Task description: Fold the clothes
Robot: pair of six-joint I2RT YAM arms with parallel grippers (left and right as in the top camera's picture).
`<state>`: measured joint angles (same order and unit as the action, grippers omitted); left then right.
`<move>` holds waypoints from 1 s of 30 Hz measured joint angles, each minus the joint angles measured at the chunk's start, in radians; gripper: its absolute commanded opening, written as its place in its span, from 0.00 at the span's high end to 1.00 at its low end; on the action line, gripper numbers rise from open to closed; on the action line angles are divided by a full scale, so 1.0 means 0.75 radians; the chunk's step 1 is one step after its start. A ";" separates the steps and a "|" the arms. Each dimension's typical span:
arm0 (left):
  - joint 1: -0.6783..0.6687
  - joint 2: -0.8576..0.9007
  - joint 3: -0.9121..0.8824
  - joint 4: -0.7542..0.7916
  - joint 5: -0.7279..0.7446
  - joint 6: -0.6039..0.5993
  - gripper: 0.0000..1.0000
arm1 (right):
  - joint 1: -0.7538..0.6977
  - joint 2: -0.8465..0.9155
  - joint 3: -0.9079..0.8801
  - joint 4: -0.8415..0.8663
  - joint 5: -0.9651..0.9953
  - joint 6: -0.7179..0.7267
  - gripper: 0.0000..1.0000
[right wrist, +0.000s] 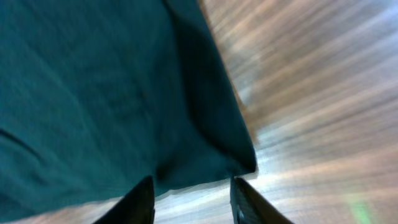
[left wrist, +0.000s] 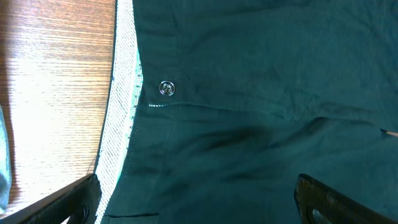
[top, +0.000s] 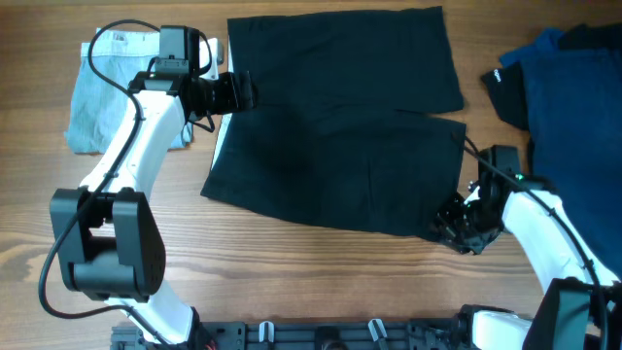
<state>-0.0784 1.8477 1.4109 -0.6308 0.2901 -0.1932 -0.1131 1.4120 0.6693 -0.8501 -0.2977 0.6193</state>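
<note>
The shorts (top: 330, 146) lie flat on the bench (top: 292, 282), their waistband (left wrist: 121, 93) just ahead of your left jaws, which are spread wide to take that edge. Your right jaws, parted and empty, frame the hem corner (right wrist: 245, 163), likely lining up a pinch.

Right wrist view is motion-blurred: the shorts (right wrist: 93, 93) hem corner and the table (right wrist: 311, 93) beside it lack detail. Fingers of the right gripper (right wrist: 191, 202) and the left gripper (left wrist: 198, 199) are cut off by the lower edge. Right of the shorts, the blue garments (top: 573, 87) run past the overhead frame. The left arm (top: 136, 126) hides part of the waistband.
</note>
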 measured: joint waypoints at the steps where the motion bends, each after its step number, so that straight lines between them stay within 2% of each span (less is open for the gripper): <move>1: 0.000 0.000 0.000 0.001 0.000 0.000 0.00 | 0.000 0.000 -0.039 0.060 -0.008 -0.006 0.31; 6: 0.000 0.000 0.000 0.001 0.000 0.000 0.00 | 0.000 -0.005 -0.092 0.121 -0.027 -0.014 0.28; 9: 0.000 0.000 0.000 0.001 0.000 0.000 0.00 | 0.000 -0.006 -0.092 0.123 -0.034 -0.008 0.23; 14: 0.000 0.000 0.000 0.002 0.000 0.000 0.00 | 0.000 -0.006 -0.102 0.043 -0.044 0.026 0.19; 21: 0.000 0.000 0.000 0.002 0.000 0.000 0.00 | 0.000 -0.007 -0.101 0.074 -0.030 0.088 0.19; 26: 0.000 0.000 0.000 0.001 0.000 0.000 0.00 | 0.000 -0.016 -0.101 0.132 0.006 0.183 0.28; 30: 0.000 0.000 0.000 0.002 0.000 0.000 0.00 | 0.000 -0.016 -0.101 0.144 0.043 0.196 0.41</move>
<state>-0.0784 1.8477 1.4109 -0.6296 0.2901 -0.1932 -0.1131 1.4002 0.5934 -0.7418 -0.2653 0.7662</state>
